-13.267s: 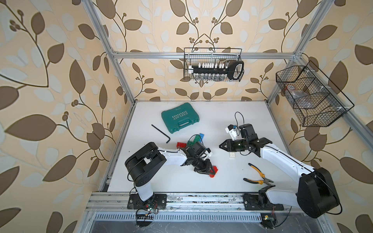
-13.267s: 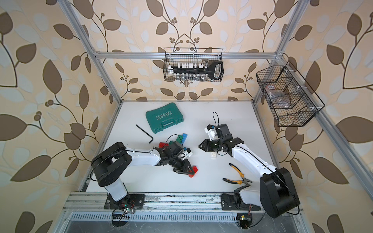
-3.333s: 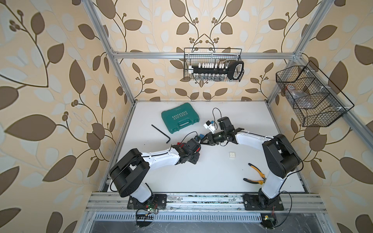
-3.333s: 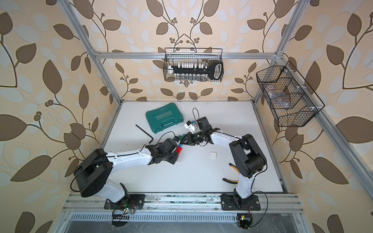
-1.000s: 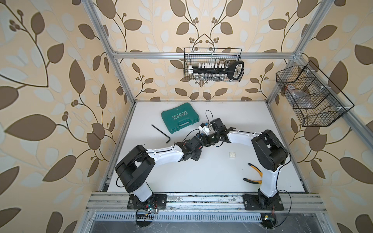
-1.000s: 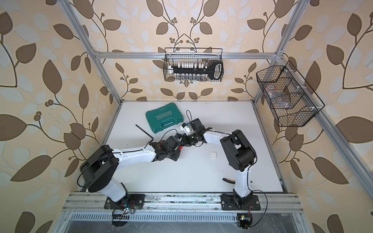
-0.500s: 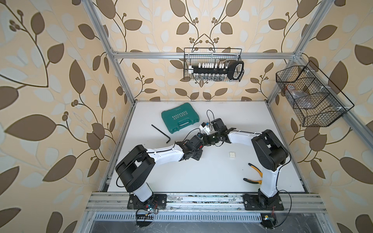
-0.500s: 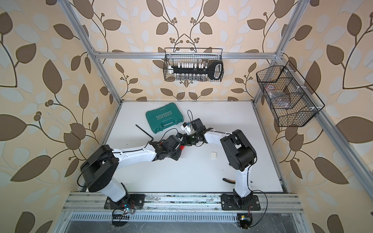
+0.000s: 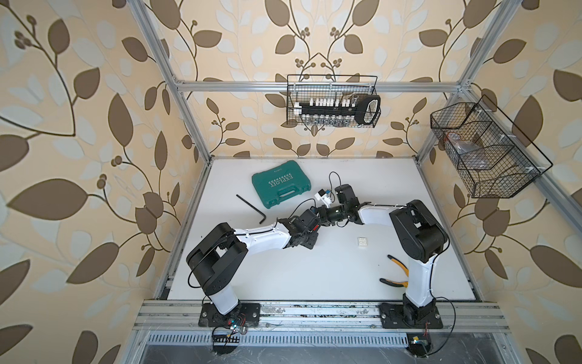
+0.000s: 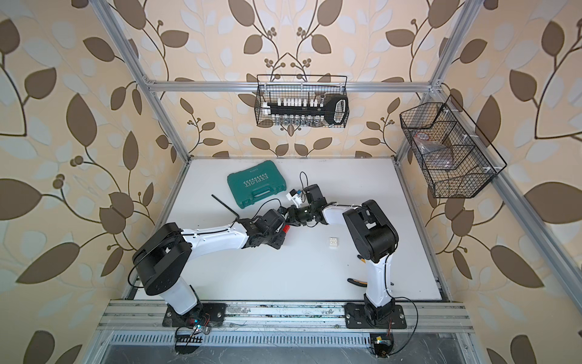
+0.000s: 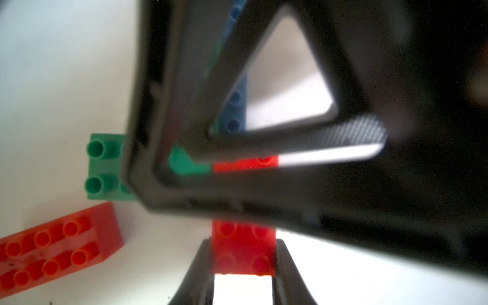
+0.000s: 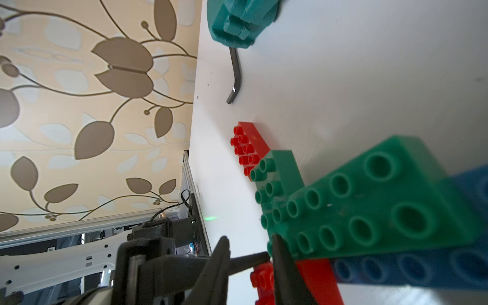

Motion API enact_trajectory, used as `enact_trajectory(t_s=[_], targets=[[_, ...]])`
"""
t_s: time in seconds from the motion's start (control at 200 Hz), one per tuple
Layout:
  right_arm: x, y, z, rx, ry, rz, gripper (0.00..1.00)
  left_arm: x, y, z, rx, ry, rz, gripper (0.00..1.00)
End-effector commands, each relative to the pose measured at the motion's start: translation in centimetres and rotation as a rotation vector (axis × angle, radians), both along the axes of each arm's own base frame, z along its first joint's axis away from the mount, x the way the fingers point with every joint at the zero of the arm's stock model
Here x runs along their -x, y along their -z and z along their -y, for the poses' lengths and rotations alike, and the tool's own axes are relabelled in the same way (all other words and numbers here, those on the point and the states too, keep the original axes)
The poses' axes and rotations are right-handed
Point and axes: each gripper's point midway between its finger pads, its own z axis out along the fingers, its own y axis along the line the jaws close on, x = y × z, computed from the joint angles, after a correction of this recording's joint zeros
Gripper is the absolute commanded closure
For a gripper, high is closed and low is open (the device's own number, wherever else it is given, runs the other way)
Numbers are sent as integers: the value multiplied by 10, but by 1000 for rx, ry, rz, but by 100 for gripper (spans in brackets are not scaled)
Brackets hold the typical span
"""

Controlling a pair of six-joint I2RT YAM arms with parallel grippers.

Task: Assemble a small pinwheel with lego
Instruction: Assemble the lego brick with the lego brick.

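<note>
The partly built pinwheel point(image 12: 369, 211) is a joined stack of green, blue and red lego near the table's middle. My left gripper point(image 11: 243, 247) is shut on the stack's red brick point(image 11: 243, 253). My right gripper point(image 12: 249, 240) meets it from the opposite side, jaws open, with one finger point(image 12: 284, 261) against the upper green brick's edge. In both top views the two grippers point(image 9: 310, 231) point(image 10: 294, 217) hide most of the stack. A loose red brick point(image 12: 248, 145) lies beside it. The white square brick point(image 9: 362, 242) point(image 10: 333, 242) sits alone to the right.
A teal case point(image 9: 280, 184) lies at the back of the table, with a black hex key point(image 9: 252, 205) to its left. Pliers point(image 9: 395, 274) lie near the right arm's base. Wire baskets point(image 9: 332, 101) hang on the back and right walls.
Over the last second both arms have kept nearly the same pose, and no brick has visibly moved.
</note>
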Motion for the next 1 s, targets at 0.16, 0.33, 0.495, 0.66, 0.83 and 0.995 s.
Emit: enact_trajectory(t_s=[0.16,0.33,0.495,0.66,0.83,0.995], targets=[[3,-8,16,39,-5,49,71,13,11,-8,-60,20,-69,100],[13,-8,19,60,-42,36,74,12,8,-9,-58,15,-62,100],[19,-7,21,70,-64,33,77,10,6,-6,-53,21,-59,100],[25,4,19,88,-88,10,81,10,5,-4,-51,24,-61,100],[27,21,27,314,-101,86,81,10,3,-3,-47,23,-61,100],[28,26,24,402,-110,129,81,9,2,-3,-49,23,-59,100]])
